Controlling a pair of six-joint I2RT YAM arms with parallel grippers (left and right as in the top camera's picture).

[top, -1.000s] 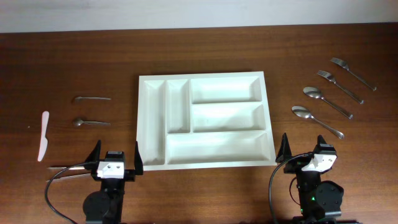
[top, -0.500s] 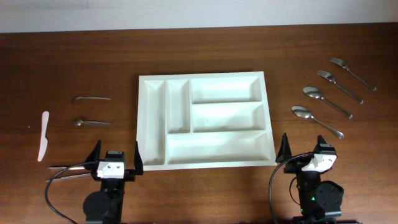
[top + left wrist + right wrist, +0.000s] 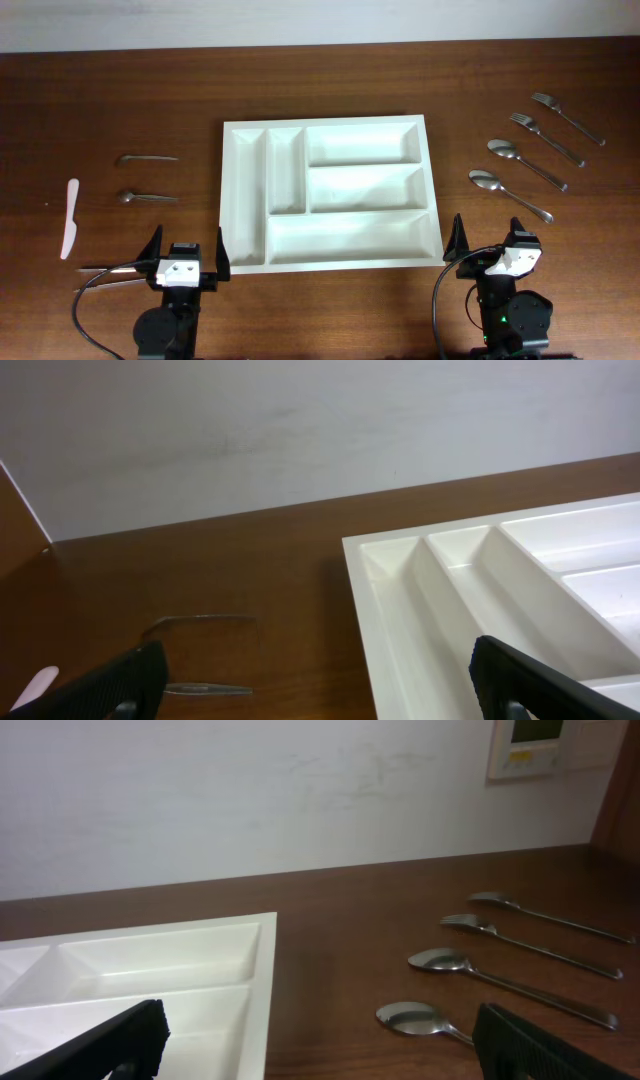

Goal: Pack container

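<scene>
Container [image 3: 345, 238] flat at table [image 3: 120, 100] centre. Left gripper [image 3: 187, 248] and right gripper [image 3: 488, 245] stand fully spread, gripping nothing (forks [image 3: 548, 141], spoons [image 3: 527, 166] lie right).

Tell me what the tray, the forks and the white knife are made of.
Tray: likely moulded plastic, smooth plain white with rounded walls. Forks: metal, probably steel, silvery and shiny. Knife: probably plastic, flat opaque white; too small to be sure.

Both arms black, at the lower edge of the overhead frame. On the left gripper [image 3: 187, 245] and right gripper [image 3: 488, 240]: pointed black fingers [image 3: 153, 243], white block [image 3: 180, 268] behind. Black cable [image 3: 78, 303] loops beside each base. Green light [image 3: 500, 321] on the base at lower right.
</scene>
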